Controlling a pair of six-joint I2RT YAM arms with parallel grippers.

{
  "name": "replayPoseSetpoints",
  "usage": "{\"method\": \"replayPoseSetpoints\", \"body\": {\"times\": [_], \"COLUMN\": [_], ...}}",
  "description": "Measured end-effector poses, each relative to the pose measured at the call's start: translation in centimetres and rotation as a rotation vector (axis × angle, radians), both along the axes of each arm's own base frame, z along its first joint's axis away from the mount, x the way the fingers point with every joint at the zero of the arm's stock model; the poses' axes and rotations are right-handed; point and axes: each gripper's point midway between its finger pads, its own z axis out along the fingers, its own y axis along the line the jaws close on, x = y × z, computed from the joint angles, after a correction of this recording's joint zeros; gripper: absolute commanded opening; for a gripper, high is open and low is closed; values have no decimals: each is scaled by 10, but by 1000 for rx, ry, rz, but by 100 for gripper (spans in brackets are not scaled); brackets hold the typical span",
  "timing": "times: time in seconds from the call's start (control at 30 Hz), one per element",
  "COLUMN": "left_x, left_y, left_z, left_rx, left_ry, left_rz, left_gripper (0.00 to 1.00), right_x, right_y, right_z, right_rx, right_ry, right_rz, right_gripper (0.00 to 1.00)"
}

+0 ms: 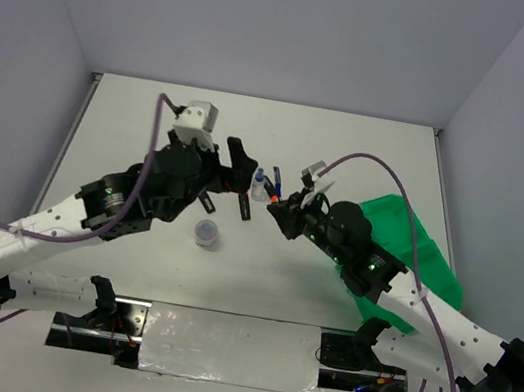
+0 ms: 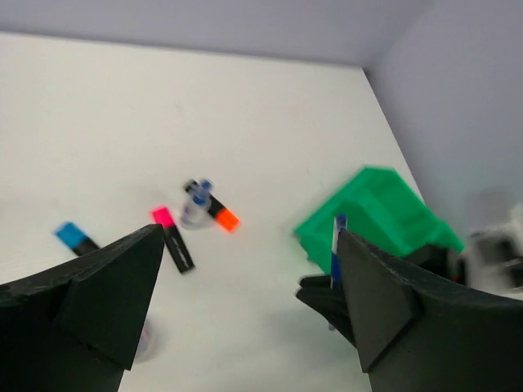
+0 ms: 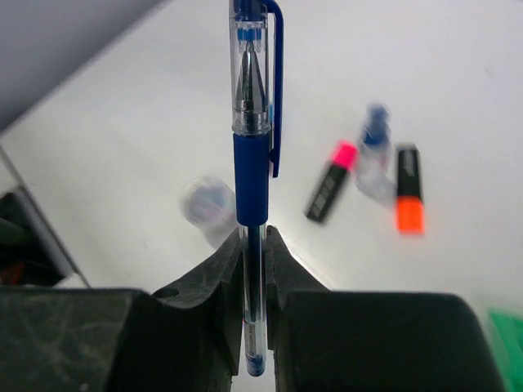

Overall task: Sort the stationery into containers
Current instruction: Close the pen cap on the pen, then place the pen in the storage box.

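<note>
White tabletop (image 1: 351, 151), plain grey walls all round. So the right gripper (image 3: 253, 245) has its fingers pressed onto a thin blue clip-capped pen (image 3: 250, 139), which sticks out well past the tips. Beyond those tips lie a pink-capped black highlighter (image 3: 330, 183), a small white blue-capped bottle (image 3: 372, 159) and an orange-capped black highlighter (image 3: 409, 196), with the bottle between the two. A round greyish tub (image 3: 208, 206) sits off to the pen's left. Meanwhile the left gripper (image 2: 249, 237) is spread wide and holds nothing, with a blue-capped black highlighter (image 2: 76, 238) just beyond its left finger. The bright green divided plastic tray (image 1: 432, 267) is behind the right gripper, under that arm.
</note>
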Motion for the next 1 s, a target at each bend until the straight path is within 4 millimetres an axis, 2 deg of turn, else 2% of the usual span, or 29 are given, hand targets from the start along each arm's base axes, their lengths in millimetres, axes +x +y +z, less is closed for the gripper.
{"method": "replayPoseSetpoints", "body": {"times": [0.1,0.13,0.2,0.3,0.37,0.47,0.53,0.67,0.8,1.0], "left_x": [-2,-7,-19,-38,-46,-49,-48,-45,-42,-42], "left_y": [41,56,83,117,130,133,129,119,110,108], "left_z": [45,58,72,69,59,33,8,-22,-33,-32], "left_rx": [-14,-37,-77,-116,-121,-70,-4,84,122,119], "left_ry": [-41,-61,-88,-96,-85,-47,-7,55,81,82], "left_rz": [126,155,183,211,220,221,213,200,182,167], "left_gripper": [99,99,99,99,99,99,99,99,99,99], "right_x": [9,14,29,52,66,75,76,77,74,73], "right_y": [-36,-51,-81,-125,-156,-190,-199,-210,-217,-225], "right_z": [-46,-57,-66,-73,-84,-106,-119,-138,-149,-154], "right_rx": [-61,-82,-108,-138,-172,-219,-250,-307,-326,-333], "right_ry": [69,90,111,143,187,261,302,370,412,436], "right_rz": [-118,-171,-280,-453,-568,-676,-708,-750,-785,-834], "right_gripper": [0,0,0,0,0,1,1,1,2,6]}}
